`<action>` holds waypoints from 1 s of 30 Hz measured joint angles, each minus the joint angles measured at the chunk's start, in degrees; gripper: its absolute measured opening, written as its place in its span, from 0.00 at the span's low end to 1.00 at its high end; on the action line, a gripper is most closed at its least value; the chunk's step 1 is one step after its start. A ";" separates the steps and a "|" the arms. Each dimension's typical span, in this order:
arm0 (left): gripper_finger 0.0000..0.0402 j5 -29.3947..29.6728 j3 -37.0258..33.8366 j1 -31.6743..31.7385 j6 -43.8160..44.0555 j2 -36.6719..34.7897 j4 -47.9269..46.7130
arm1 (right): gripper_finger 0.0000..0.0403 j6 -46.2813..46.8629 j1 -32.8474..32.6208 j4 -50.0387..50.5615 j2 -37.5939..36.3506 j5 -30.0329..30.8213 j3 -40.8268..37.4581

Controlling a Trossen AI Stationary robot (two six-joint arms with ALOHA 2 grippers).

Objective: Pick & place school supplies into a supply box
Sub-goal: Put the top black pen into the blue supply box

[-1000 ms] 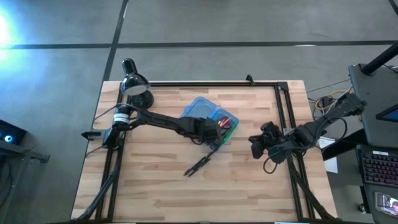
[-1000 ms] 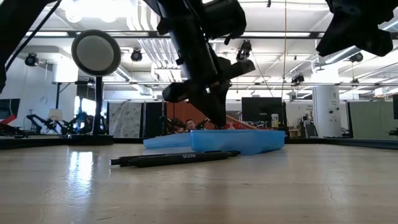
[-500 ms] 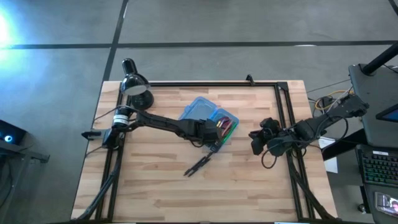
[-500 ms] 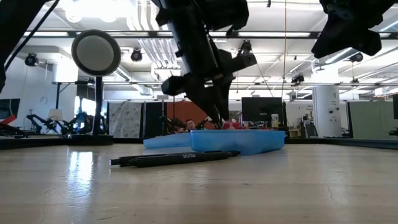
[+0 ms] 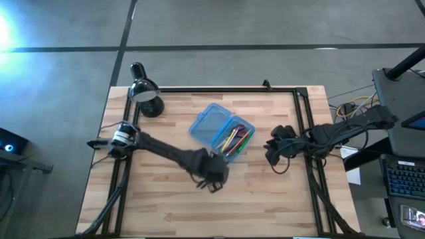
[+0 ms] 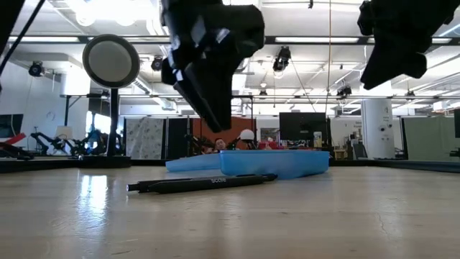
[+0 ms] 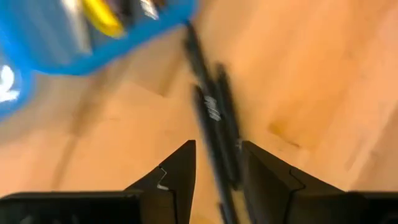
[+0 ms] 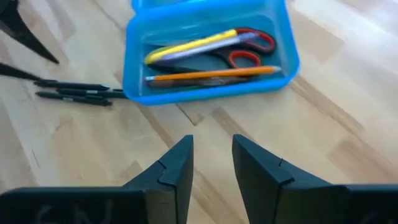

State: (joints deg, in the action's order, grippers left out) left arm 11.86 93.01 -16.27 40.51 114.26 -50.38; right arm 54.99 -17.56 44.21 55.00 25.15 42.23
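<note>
Left gripper (image 5: 214,178) moved from supply box (image 5: 222,131) to black pens (image 6: 201,183), jaws open; right gripper (image 5: 273,147) jaws open.

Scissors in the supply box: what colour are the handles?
Red; the scissors show best in the right wrist view.

High overhead; low table-level; wrists close; all share supply box (image 5: 221,130).

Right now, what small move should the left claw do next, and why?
Probably lower the left claw and close on the black pens. They lie on the table beside the blue supply box, and its open fingers already straddle them from above.
</note>
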 joint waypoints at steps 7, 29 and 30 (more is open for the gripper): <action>0.28 2.27 -5.48 -5.42 7.81 0.00 4.04 | 0.23 -4.61 0.00 -7.55 2.07 0.05 -2.05; 0.28 5.25 -12.76 -8.39 15.31 -0.99 8.40 | 0.19 -5.58 -0.04 -13.97 14.29 -1.18 -2.38; 0.28 5.24 -12.76 -8.37 15.18 -1.08 8.77 | 0.18 -5.74 -0.04 -14.63 14.98 -1.18 -2.40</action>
State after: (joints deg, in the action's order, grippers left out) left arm 17.09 80.25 -24.64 55.70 113.18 -41.61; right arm 49.25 -17.61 29.58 69.98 23.97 39.83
